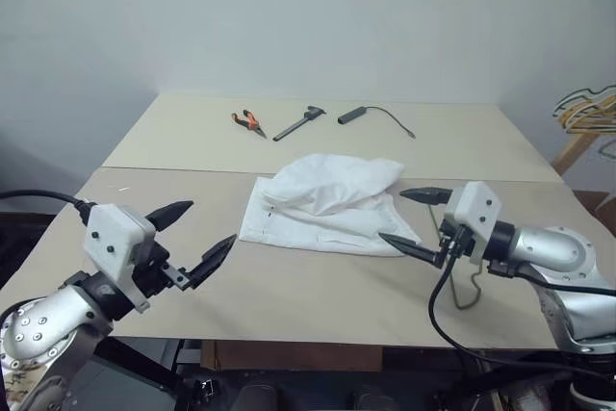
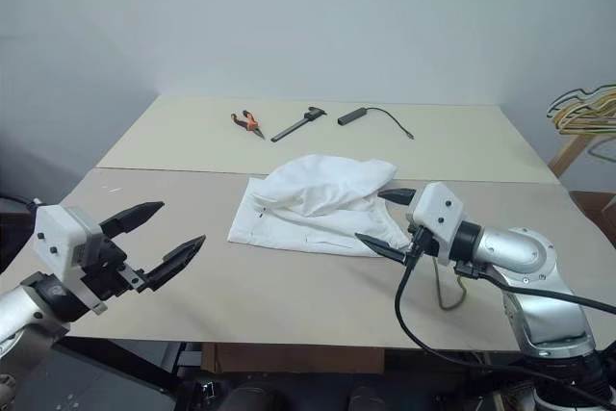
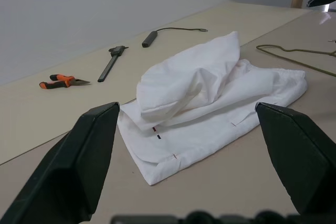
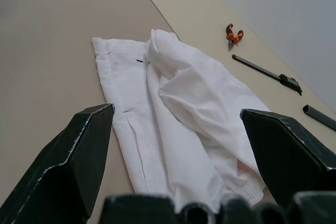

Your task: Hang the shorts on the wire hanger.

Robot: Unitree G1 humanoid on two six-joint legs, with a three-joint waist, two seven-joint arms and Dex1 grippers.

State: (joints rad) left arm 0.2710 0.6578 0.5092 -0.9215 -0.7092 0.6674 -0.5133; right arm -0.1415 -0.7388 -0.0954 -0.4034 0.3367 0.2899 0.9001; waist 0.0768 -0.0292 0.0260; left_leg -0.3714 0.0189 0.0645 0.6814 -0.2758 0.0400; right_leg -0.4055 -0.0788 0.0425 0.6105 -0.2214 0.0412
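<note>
Open tabletop on the near side, clutter at centre and far edge

Bare table (image 1: 289,295) at 6 o'clock of the shorts (image 1: 327,201), open to both spread grippers. At 12 o'clock, well apart: pliers (image 1: 249,121), a dark tool (image 1: 297,124), a cabled handle (image 1: 352,115). At 4 o'clock, the wire hanger (image 2: 450,288) lying beside the right gripper (image 1: 420,220).

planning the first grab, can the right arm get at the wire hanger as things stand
Probably yes. The wire hanger lies flat on the table just below the open right tool, and nothing covers the part seen there. Its far end runs toward the shorts, where it is hidden behind the arm.
</note>
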